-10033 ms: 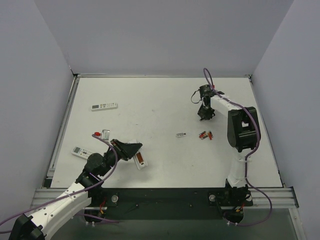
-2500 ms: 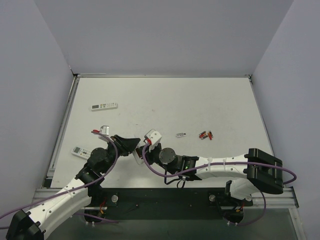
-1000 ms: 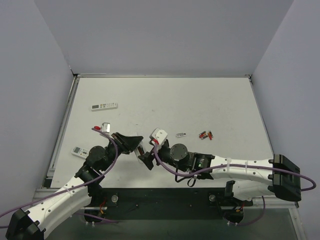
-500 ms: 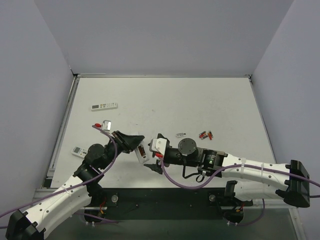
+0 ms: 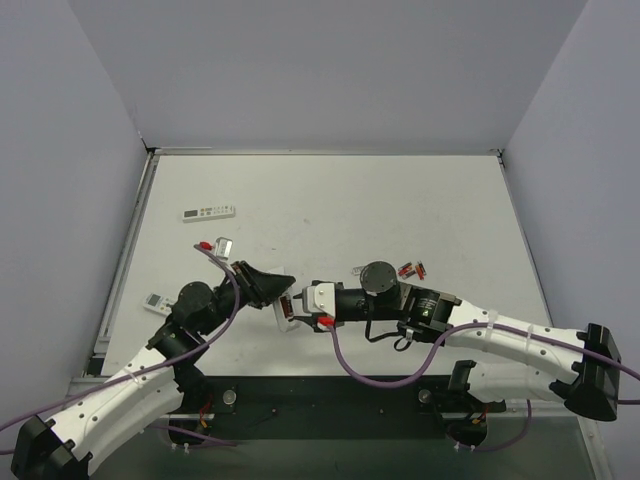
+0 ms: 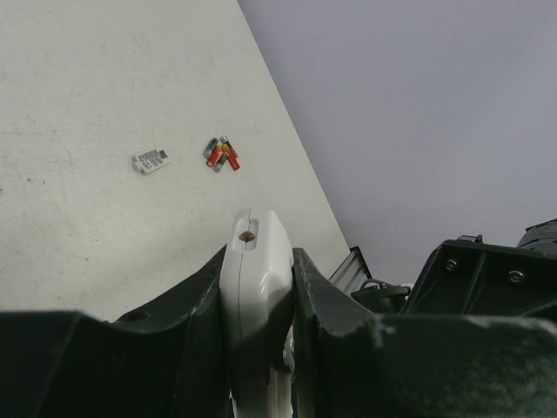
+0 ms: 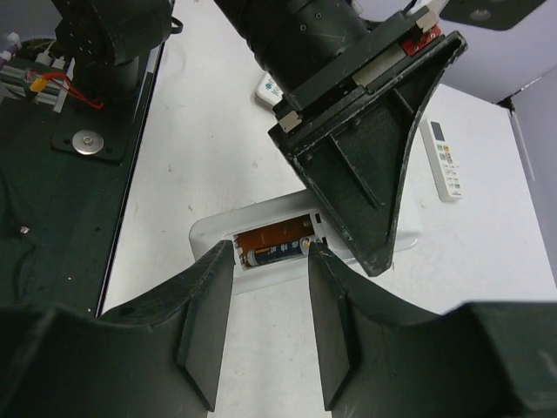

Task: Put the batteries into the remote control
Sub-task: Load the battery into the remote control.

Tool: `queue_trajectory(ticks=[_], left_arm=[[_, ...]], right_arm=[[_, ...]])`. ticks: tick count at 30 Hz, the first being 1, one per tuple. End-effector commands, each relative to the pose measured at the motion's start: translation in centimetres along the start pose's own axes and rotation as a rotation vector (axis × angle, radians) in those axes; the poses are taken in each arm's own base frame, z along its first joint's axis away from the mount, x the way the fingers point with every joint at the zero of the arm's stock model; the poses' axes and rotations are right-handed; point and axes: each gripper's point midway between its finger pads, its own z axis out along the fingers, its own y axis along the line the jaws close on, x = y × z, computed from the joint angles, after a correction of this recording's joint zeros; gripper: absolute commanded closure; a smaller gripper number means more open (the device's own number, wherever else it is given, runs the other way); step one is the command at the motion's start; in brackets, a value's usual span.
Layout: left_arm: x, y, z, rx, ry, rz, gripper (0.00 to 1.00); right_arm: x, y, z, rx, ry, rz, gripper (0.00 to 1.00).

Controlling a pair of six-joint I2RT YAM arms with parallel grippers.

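Your left tool (image 6: 258, 257) is pressed together on the remote control (image 6: 255, 287), pinching its white body from both sides so that one rounded end sticks out past the fingertips; your right tool (image 7: 271, 251) meets it nose to nose near the front middle of the surface (image 5: 330, 200). Its fingers (image 7: 209, 313) stand apart, one tip at each end of the battery (image 7: 277, 253) lying in the remote's uncovered compartment; you cannot tell from these views whether the tips press on that battery or only frame it. The compartment faces your right wrist camera, its inside orange-brown, the battery dark with an orange band.

Further out, to the right of both tools, the loose batteries (image 6: 222, 155) lie touching one another in a small cluster; just beside them, on their left, rests a little grey-white piece (image 6: 150, 160) flat on the surface. Well apart, toward the far left, a long white remote (image 5: 208, 212) lies flat; a second white remote (image 5: 157, 301) sits by the left edge, near your left arm.
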Motion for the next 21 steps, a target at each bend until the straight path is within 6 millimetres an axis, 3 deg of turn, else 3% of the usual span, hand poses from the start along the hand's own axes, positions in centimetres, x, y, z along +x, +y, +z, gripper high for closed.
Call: queue_trajectory(ticks=[1,7,21], left_arm=[[-1.3,-3.3,0.2,0.096,-0.007,0.026,1.00],[-1.3,-3.8,0.2,0.114,0.002,0.028,1.00],[-1.2,-4.4,0.4,0.134,0.019,0.034,1.00]], right_arm=[[-3.2,-1.5,0.5,0.006,-0.098,-0.079,0.66],[-2.5,-2.7,1.0,0.024,-0.080,-0.077,0.71],[-1.9,-2.7,1.5,-0.015,-0.069,-0.058,0.80]])
